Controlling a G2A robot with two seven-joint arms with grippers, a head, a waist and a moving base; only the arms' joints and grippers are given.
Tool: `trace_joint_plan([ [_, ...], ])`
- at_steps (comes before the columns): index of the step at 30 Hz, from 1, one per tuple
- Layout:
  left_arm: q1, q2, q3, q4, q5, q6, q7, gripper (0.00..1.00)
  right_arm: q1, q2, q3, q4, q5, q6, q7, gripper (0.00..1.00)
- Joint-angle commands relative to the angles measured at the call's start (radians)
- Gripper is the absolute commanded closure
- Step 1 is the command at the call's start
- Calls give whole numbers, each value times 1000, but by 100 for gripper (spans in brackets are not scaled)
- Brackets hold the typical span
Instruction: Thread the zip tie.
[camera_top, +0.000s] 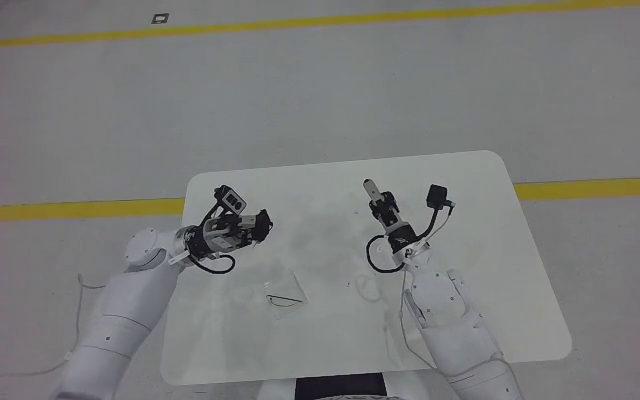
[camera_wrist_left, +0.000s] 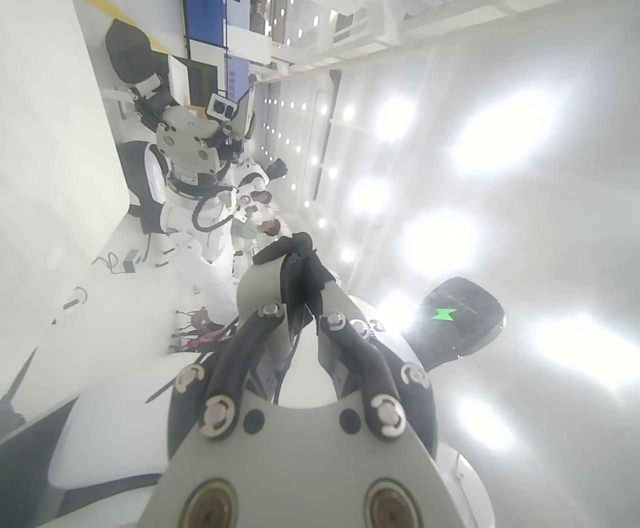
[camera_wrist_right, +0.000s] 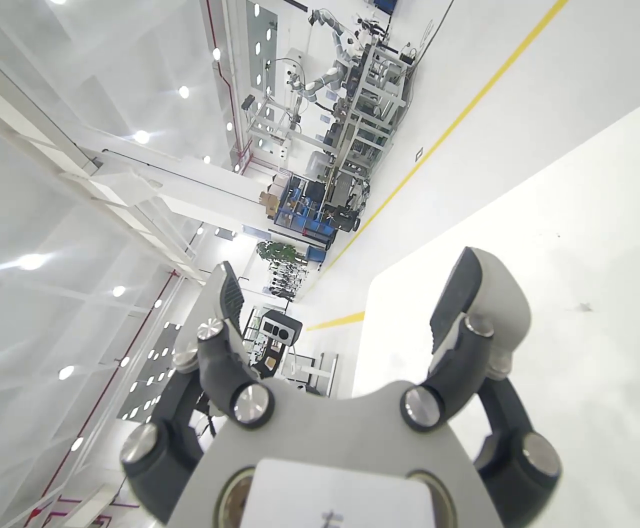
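The zip tie is a thin dark strip lying flat on the white table, near the front and left of centre. My left gripper hovers over the table's left part, behind the tie and apart from it. In the left wrist view its black fingertips are pressed together and point up toward the ceiling, and I see a dark thing with a thin strand held between them. My right gripper is over the far middle of the table, well to the right of the tie. Its jaws stand wide apart and hold nothing.
Faint scuff marks lie on the table in front of the right arm. The table's far edge is close beyond the right gripper. A yellow floor line runs past both sides of the table.
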Motion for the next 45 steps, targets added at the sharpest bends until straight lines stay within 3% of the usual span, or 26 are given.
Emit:
trace_joint_plan([
  [1,0,0,0,1,0,0,0,100,0,0,0,0,0,0,0,0],
  [6,0,0,0,1,0,0,0,100,0,0,0,0,0,0,0,0],
  [16,15,5,-21,-69,22,106,168,100,0,0,0,0,0,0,0,0],
  [26,42,11,-43,-107,32,160,231,100,0,0,0,0,0,0,0,0],
  [32,55,9,-54,-102,-61,269,298,100,0,0,0,0,0,0,0,0],
  [36,60,4,-54,-89,-149,325,297,100,0,0,0,0,0,0,0,0],
  [43,59,4,-54,-89,-152,327,297,100,0,0,0,0,0,0,0,0],
  [45,64,0,-53,-98,-187,340,325,100,0,0,0,0,0,0,0,0],
])
